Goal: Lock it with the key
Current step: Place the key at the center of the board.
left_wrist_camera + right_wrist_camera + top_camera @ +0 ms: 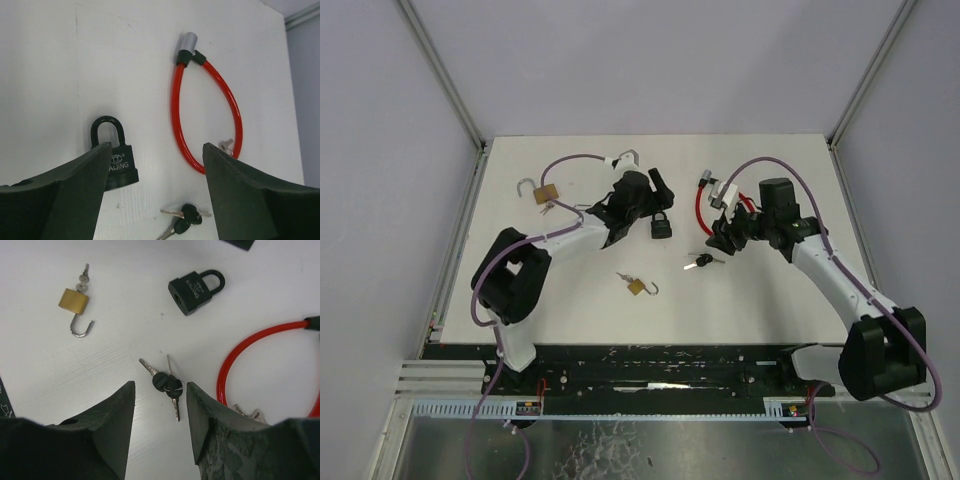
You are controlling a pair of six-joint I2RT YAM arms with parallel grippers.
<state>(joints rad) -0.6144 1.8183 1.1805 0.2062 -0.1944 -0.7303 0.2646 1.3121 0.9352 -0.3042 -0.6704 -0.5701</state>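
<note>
A black padlock [661, 226] [117, 160] [195, 290] lies flat on the white table, its shackle seated in the body. A bunch of black-headed keys [701, 261] [185, 216] [167, 382] rests loose on the table to its right. My left gripper [645, 195] [156, 150] hovers open above the padlock with nothing between its fingers. My right gripper [722, 243] [160, 385] is open too. The keys lie just ahead of its fingertips, untouched.
A red cable lock [705, 210] [200, 115] [250, 350] loops beside the right gripper, small silver keys at its end. An open brass padlock [636, 286] [75, 302] with keys lies nearer the front. Another brass padlock [545, 192] and a silver shackle [625, 158] sit at the back left.
</note>
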